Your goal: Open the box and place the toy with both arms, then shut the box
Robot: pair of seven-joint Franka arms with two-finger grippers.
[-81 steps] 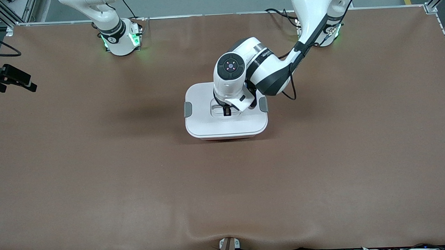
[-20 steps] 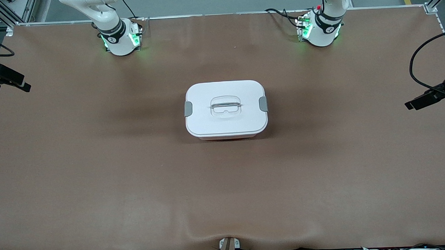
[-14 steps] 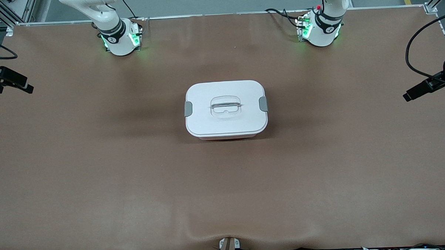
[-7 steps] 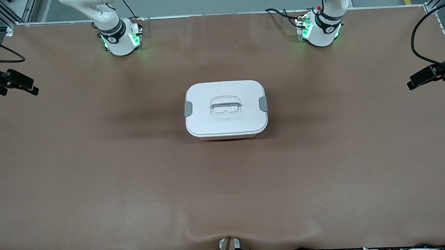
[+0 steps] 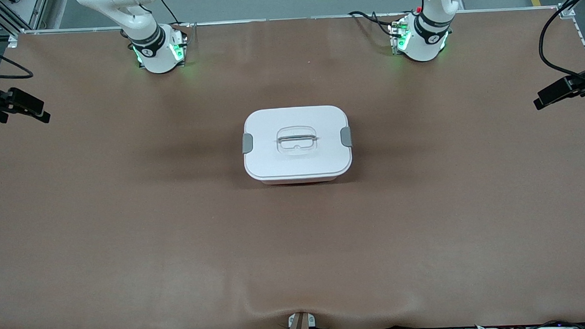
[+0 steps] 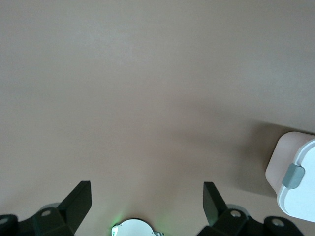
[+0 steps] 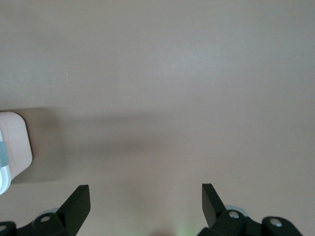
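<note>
The box stands in the middle of the table with its white lid on and a grey clip at each end. One end of it also shows in the left wrist view and in the right wrist view. The toy is out of view. My left gripper hangs open over the table's edge at the left arm's end, with nothing between its fingers. My right gripper hangs open and empty over the table's edge at the right arm's end. Both are well apart from the box.
A brown mat covers the whole table. The two arm bases glow green along the robots' side. A black cable loops above the left gripper. A small bracket sits at the mat's edge nearest the front camera.
The left gripper has drifted toward the robots' side of the table along its end; earlier still it was down at the lid's handle. The right gripper has barely shifted. The box has not moved.
</note>
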